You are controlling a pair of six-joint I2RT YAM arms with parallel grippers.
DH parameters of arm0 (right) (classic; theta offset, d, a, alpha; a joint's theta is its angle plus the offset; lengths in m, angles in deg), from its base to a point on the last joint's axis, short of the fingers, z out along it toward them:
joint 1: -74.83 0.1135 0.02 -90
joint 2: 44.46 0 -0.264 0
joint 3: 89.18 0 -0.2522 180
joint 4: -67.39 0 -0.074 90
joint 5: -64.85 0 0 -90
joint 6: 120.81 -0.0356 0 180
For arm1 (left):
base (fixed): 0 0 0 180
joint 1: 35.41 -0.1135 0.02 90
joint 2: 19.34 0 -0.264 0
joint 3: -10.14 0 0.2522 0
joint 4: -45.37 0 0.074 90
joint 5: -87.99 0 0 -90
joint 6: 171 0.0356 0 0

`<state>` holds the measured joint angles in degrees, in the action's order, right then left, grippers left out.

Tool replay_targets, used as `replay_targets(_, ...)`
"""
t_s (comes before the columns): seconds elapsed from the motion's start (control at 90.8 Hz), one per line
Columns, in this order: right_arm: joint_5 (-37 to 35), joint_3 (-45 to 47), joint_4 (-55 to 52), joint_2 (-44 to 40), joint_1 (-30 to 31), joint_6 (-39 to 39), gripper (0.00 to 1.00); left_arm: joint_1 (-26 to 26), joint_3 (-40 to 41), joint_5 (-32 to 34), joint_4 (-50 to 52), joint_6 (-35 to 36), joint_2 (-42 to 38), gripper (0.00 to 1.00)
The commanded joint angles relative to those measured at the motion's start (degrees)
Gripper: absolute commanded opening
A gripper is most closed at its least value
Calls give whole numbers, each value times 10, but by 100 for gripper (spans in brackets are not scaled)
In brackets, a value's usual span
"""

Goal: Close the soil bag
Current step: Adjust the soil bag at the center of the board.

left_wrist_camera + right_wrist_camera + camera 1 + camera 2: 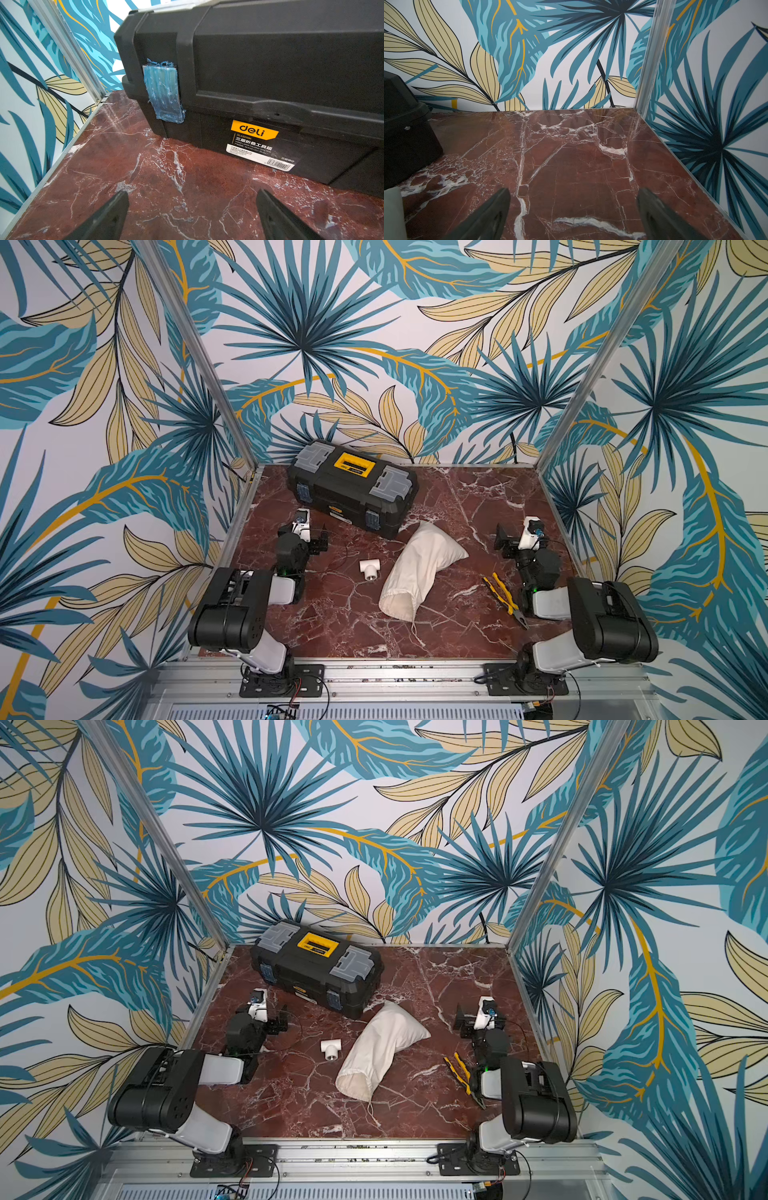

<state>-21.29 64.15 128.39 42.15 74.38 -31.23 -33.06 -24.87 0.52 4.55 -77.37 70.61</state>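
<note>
Bag: cream-white cloth soil bag (419, 568), diagonal, mouth (395, 605) toward near counter (332, 635) edge.
Jaws: both wide, empty, flanking it; right one nearer.

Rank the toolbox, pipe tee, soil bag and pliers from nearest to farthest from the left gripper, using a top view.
From the open left gripper:
1. Toolbox, just ahead of it, at the back.
2. Pipe tee, toward the middle.
3. Soil bag, at the centre.
4. Pliers, farthest over, on the robot's right.
</note>
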Motion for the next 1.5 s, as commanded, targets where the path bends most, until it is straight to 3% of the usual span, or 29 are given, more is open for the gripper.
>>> replay_targets(0.0, -6, 2, 14, 5, -3, -3, 99, -3, -2, -4, -5, 6, -4, 100)
replay_targets(0.903, -9, 2, 15, 4, -3, -2, 99, -3, 3, 11, -12, 0, -6, 100)
replay_targets(1.047, -63, 2, 10, -7, -2, -21, 99, -2, 8, 41, -10, -11, -25, 100)
replay_targets(1.124, -94, -23, -66, -43, -2, -32, 99, -2, 2, 69, 30, -19, -60, 100)
replay_targets(1.212, -112, -89, -230, -79, -3, -53, 99, -3, -15, 112, 112, -34, -110, 100)
replay_targets(1.289, -150, -171, -406, -87, -3, -154, 99, -3, -54, 162, 219, -81, -164, 100)
replay_targets(1.366, -59, -239, -499, -81, -1, -161, 99, -3, -105, 200, 351, -147, -211, 100)
replay_targets(1.487, 57, -275, -566, -98, 0, -172, 99, -2, -183, 128, 525, -198, -270, 100)
